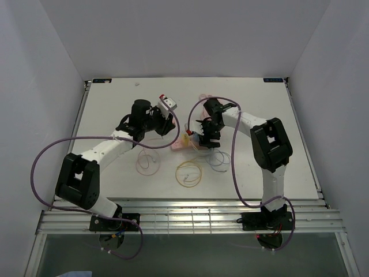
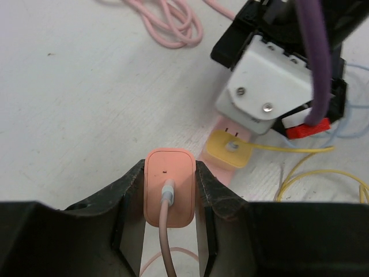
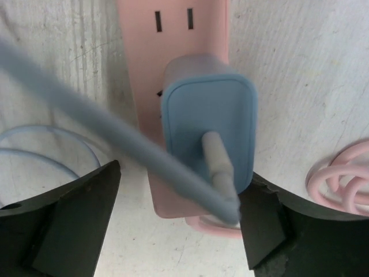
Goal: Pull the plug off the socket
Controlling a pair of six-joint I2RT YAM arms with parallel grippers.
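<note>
The pink power strip [image 3: 173, 57] lies on the white table, also seen in the top view [image 1: 180, 144]. A blue plug [image 3: 209, 127] sits in it near one end. My right gripper [image 3: 179, 213] is open, its fingers [image 3: 75, 213] wide on either side of the blue plug and strip. My left gripper [image 2: 168, 231] is shut on an orange plug [image 2: 168, 187] by the strip's other end [image 2: 218, 166]. That plug is not seated in an outlet. A yellow plug [image 2: 229, 148] sits in the strip just beyond it.
The strip's thin pink cord lies coiled on the table [image 2: 173, 23]. Loose coils of yellow cable [image 1: 188, 173], pink cable [image 1: 149, 163] and pale blue cable [image 1: 219, 158] lie in front of the strip. The right wrist body [image 2: 271, 86] hangs close over the strip.
</note>
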